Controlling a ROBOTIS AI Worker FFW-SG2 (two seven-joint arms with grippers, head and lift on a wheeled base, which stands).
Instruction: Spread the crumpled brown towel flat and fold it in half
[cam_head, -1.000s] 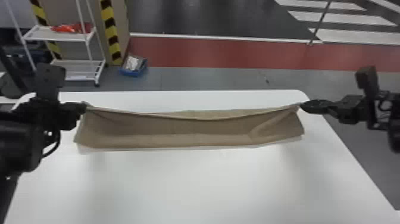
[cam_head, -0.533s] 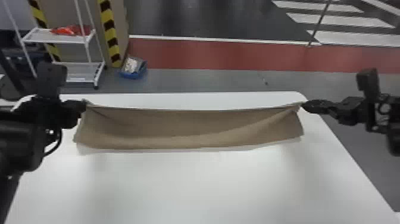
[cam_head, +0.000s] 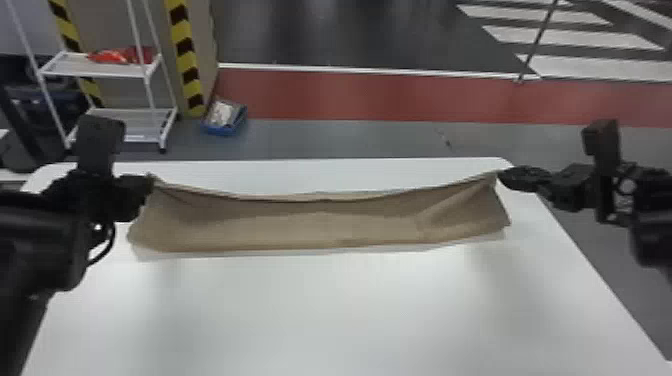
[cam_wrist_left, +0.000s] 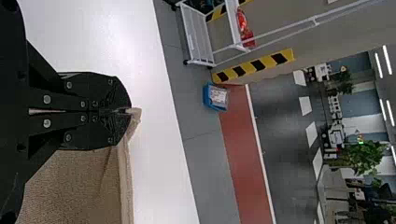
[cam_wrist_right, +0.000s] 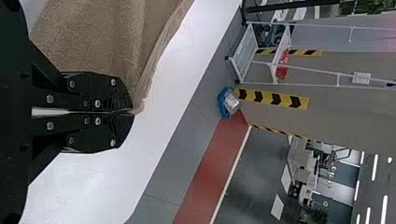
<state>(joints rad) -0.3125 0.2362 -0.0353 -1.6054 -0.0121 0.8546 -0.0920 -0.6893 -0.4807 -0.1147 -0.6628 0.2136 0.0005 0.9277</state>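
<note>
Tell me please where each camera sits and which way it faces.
Head view: on the head, facing forward and down at table and towel; left arm and right arm show.
Left wrist view: on left wrist, past left tool, toward floor.
Right wrist view: on right wrist, past right tool, likewise.
Both wrist views share white rack, blue box.

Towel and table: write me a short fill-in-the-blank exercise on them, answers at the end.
The towel is held by ______ grippers. Between the left gripper and the right gripper, its upper edge sags toward the ______, not the ends. The table beneath is ______ in colour. The bin on the floor beyond the table is ______ in colour.

Missing words: two; middle; white; blue
</note>
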